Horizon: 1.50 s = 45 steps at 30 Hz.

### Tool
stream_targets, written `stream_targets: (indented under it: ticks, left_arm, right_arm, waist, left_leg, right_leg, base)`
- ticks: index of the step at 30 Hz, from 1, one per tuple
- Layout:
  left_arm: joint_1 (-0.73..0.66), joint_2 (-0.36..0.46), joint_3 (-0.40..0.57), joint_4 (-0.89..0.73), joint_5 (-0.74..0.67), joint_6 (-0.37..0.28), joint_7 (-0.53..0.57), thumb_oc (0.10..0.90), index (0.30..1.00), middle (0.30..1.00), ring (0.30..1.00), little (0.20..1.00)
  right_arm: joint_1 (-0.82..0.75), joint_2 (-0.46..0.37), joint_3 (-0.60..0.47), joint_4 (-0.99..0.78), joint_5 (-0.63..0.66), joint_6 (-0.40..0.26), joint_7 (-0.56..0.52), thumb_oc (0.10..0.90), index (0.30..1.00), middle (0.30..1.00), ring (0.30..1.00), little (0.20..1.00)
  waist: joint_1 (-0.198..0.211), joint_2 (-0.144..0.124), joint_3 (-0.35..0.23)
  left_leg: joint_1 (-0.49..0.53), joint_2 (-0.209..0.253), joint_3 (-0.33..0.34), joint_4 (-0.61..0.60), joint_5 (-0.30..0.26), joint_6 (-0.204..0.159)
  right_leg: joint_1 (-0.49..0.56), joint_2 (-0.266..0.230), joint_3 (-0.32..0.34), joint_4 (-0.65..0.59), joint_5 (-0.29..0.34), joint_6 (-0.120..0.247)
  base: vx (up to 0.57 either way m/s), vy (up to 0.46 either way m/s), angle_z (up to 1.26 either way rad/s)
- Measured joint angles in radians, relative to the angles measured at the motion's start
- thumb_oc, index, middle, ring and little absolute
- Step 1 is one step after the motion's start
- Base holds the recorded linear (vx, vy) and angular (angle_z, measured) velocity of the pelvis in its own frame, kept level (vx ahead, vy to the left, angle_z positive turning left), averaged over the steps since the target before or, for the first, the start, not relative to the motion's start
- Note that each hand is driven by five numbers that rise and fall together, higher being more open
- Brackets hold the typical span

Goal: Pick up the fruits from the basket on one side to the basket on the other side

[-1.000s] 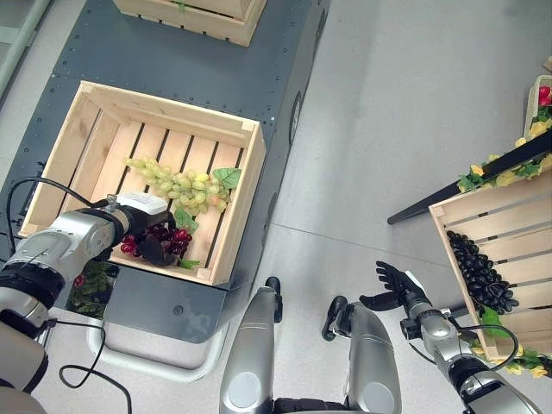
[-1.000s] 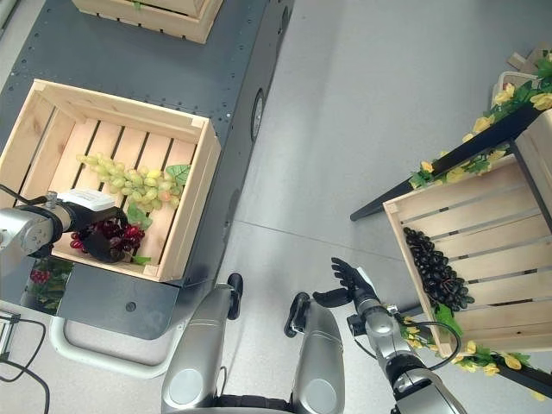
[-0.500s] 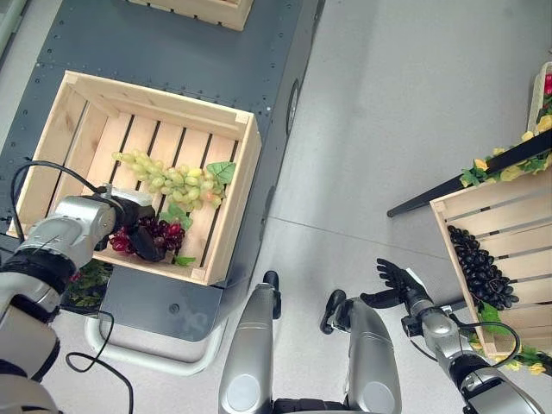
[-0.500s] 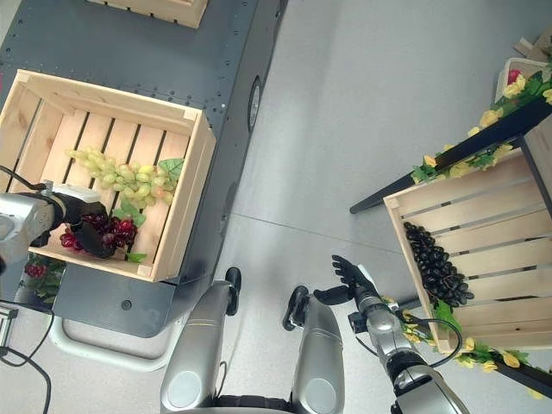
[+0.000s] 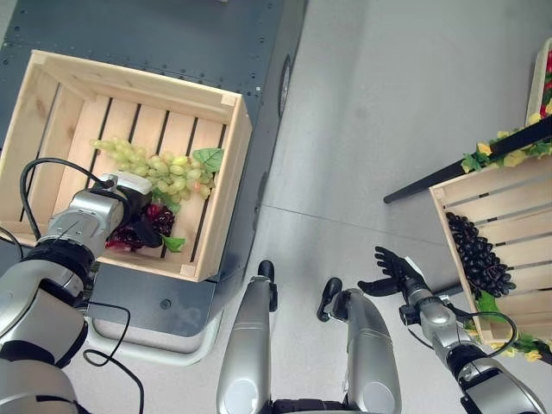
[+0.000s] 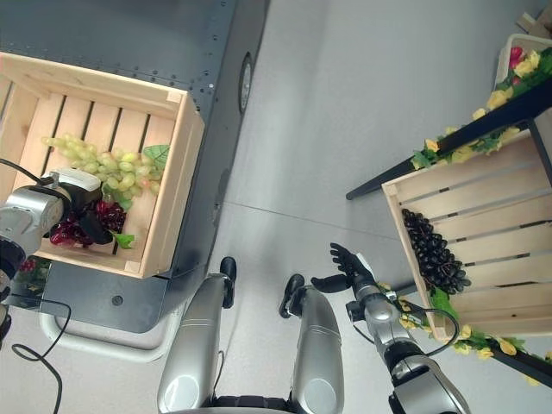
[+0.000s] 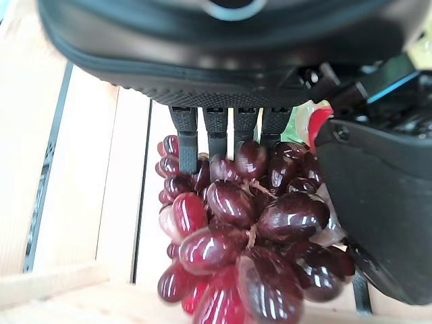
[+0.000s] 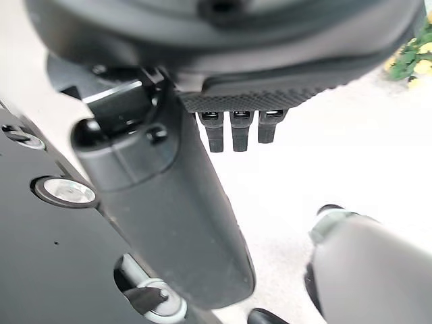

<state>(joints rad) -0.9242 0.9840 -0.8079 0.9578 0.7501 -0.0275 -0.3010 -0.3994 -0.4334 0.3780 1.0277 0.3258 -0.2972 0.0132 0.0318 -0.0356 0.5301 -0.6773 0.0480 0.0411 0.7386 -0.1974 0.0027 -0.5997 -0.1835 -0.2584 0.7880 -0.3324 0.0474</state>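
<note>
Left hand (image 5: pixel 129 211) apparently curled round red grapes (image 7: pixel 246 236) in crate (image 5: pixel 226 177).

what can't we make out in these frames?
- Red grapes: the part under the left hand is covered in the eye views; the wrist view's edge cuts the bunch's lower part.
- Black grapes: the lower end lies behind a leaf.
- Left crate: its outer wall is cut off by the left eye view's edge.

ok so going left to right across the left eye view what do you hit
left hand on the red grapes → green grapes → left crate's right wall → right hand → black grapes in the right crate
</note>
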Motion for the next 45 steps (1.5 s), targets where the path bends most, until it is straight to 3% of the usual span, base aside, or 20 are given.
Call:
stream_targets:
  ticks: [16,19,23,27,30,39,45]
  left_arm:
    - [0.019,-0.035,-0.041,0.086,0.019,0.003,0.072,0.400,0.300,0.300,0.300,0.300]
    - [0.043,-0.036,-0.039,0.086,-0.094,0.022,0.114,0.400,0.300,0.300,0.300,0.300]
    - [0.153,-0.041,0.153,0.061,-0.465,0.032,0.185,0.400,0.300,0.300,0.300,0.300]
    - [0.302,-0.057,0.470,-0.002,-0.722,0.000,0.169,0.400,0.300,0.300,0.300,0.300]
    - [0.391,-0.055,0.614,-0.056,-0.854,-0.001,0.127,0.400,0.300,0.300,0.300,0.300]
    - [0.508,-0.068,0.713,-0.160,-1.208,-0.006,0.096,0.400,0.300,0.300,0.300,0.300]
    - [0.542,-0.082,0.758,-0.246,-1.317,-0.055,0.092,0.400,0.300,0.300,0.300,0.300]
  right_arm:
    - [-0.031,0.001,0.030,0.026,0.000,-0.009,0.000,0.800,0.900,0.900,0.900,0.900]
    - [-0.033,0.003,0.030,0.025,0.000,-0.009,0.000,0.800,0.900,0.900,0.900,0.900]
    - [-0.005,0.007,0.028,0.000,0.000,-0.009,0.000,0.800,0.900,0.900,0.900,0.900]
    - [0.085,0.017,0.019,-0.077,-0.001,-0.010,0.000,0.800,0.900,0.900,0.900,0.900]
    - [0.153,0.019,0.018,-0.163,-0.001,-0.008,-0.003,0.800,0.900,0.900,0.900,0.900]
    - [0.213,0.023,0.021,-0.395,0.001,-0.006,-0.006,0.800,0.900,0.900,0.900,0.900]
    - [0.209,0.057,0.022,-0.539,0.037,-0.021,-0.006,0.800,0.900,0.900,0.900,0.900]
  waist:
    - [-0.010,-0.017,-0.005]
    - [-0.007,-0.017,-0.005]
    - [0.005,-0.016,-0.005]
    - [0.021,-0.013,-0.004]
    - [0.043,-0.007,-0.002]
    - [0.072,0.005,0.001]
    - [0.077,0.006,0.001]
  left_leg:
    - [0.025,0.001,0.026,0.004,-0.002,0.009]
    - [0.045,-0.001,0.028,-0.001,-0.002,0.009]
    - [0.086,-0.003,0.031,-0.021,0.000,0.010]
    - [0.153,-0.016,0.025,-0.079,0.018,0.007]
    - [0.190,-0.017,0.023,-0.107,0.025,0.001]
    - [0.289,-0.029,0.014,-0.160,0.035,0.002]
    - [0.353,-0.032,0.005,-0.196,0.040,0.004]
  right_leg:
    - [0.008,-0.001,0.028,0.001,0.016,0.005]
    - [0.027,-0.005,0.031,-0.001,0.016,0.006]
    - [0.060,-0.008,0.034,-0.012,0.016,0.007]
    - [0.122,-0.015,0.025,-0.046,0.017,0.009]
    - [0.158,-0.017,0.020,-0.067,0.017,0.009]
    - [0.265,-0.026,-0.008,-0.112,0.017,0.012]
    - [0.336,-0.028,-0.022,-0.154,0.023,0.020]
  base:
    - [0.00,0.006,-0.04]
    - [0.00,0.000,0.00]
    - [0.02,-0.029,-0.02]
    - [0.02,-0.045,0.10]
    - [0.01,-0.008,0.06]
    - [0.01,0.003,0.05]
    - [0.00,-0.009,0.05]
